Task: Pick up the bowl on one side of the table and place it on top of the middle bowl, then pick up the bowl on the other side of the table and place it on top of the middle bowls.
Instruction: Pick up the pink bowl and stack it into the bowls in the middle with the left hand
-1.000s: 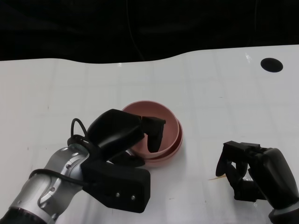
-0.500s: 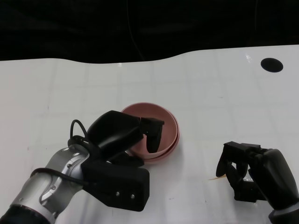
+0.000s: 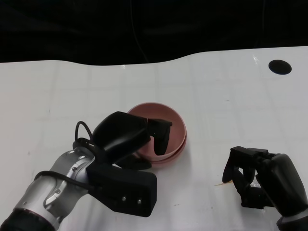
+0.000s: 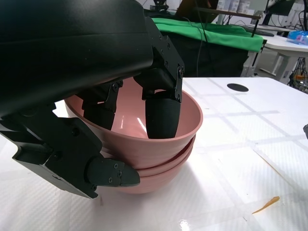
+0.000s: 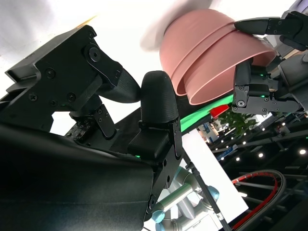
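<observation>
- The left hand point(image 3: 127, 137) pinches the near rim of the top pink plastic bowl point(image 4: 187, 108): the fingers point(image 4: 162, 117) reach down inside its wall, and another part of the hand presses the outside.
- That top pink plastic bowl sits nested in the stack of pink bowls point(image 3: 179, 144) at the table's middle; the left wrist view shows three rims, one inside another, so by my reading both side bowls are already on the middle one.
- Over the last second the stack has slid a little and its top bowl has settled lower and more evenly into the others, while the left hand has kept its hold on the rim.
- I judge this to be the seating of the last bowl; what remains is to let go and draw the hand clear without dragging the stack.
- The right hand point(image 3: 257, 180) is held above the white table point(image 3: 226, 86) well to the right of the stack, unchanged, fingers curled inward and holding nothing.
- A small yellowish sliver point(image 4: 265, 204) lies on the table between the stack and that hand.
</observation>
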{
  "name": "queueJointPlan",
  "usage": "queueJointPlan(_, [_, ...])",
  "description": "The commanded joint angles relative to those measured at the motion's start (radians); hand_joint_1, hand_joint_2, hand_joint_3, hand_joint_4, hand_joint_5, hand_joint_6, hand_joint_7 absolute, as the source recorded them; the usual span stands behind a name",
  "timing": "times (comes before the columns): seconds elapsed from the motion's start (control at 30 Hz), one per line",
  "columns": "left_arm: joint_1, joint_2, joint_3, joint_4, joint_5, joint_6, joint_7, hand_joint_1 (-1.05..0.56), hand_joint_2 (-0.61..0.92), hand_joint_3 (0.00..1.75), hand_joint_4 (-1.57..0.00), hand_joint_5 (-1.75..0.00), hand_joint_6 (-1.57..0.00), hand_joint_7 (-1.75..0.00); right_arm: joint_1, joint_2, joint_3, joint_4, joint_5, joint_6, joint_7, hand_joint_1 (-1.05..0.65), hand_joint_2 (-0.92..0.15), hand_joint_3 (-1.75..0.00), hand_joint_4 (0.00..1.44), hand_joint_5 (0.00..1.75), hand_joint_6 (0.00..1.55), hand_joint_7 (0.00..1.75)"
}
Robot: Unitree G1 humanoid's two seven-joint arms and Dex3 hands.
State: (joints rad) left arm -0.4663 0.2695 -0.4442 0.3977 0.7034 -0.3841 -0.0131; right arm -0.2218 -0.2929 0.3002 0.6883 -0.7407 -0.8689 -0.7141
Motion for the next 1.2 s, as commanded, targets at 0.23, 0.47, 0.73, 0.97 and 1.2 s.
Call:
queueJointPlan(0.23, [-0.008,0.018,0.001,0.002,0.003,-0.015,0.029,-0.11,0.82,0.37,-0.71,-1.45,-0.8,-1.06,0.001,-0.011,-0.003,0.003,0.008,-0.007,-0.012,-0.18,-0.47,-1.34,0.92,1.75,0.7,1.67])
queueJointPlan(0.47, [0.005,0.029,-0.004,-0.031,0.032,0.018,0.033,-0.41,0.92,0.29,-0.83,-0.42,-1.0,-0.09,0.0,-0.012,-0.001,0.009,0.007,-0.015,-0.019,-0.18,-0.47,-1.34,0.92,1.75,0.7,1.67])
queueJointPlan(0.73, [0.016,0.027,0.001,-0.036,0.051,0.024,0.074,-0.86,0.92,0.47,-0.5,-0.03,-0.64,0.0,0.007,-0.011,-0.006,0.002,0.02,-0.014,-0.001,-0.16,-0.48,-1.32,0.91,1.75,0.71,1.66])
queueJointPlan(0.97, [0.026,0.024,0.004,-0.036,0.036,0.033,0.059,-0.89,0.92,0.47,-0.46,0.0,-0.59,0.0,0.008,-0.011,-0.007,0.001,0.024,-0.013,0.005,-0.15,-0.51,-1.26,0.9,1.75,0.71,1.66])
queueJointPlan(1.2, [0.033,0.032,0.001,-0.032,0.039,0.029,0.068,-0.88,0.92,0.47,-0.47,-0.01,-0.59,-0.01,0.004,-0.013,-0.006,0.006,0.016,-0.014,-0.003,-0.16,-0.51,-1.27,0.91,1.75,0.71,1.66])
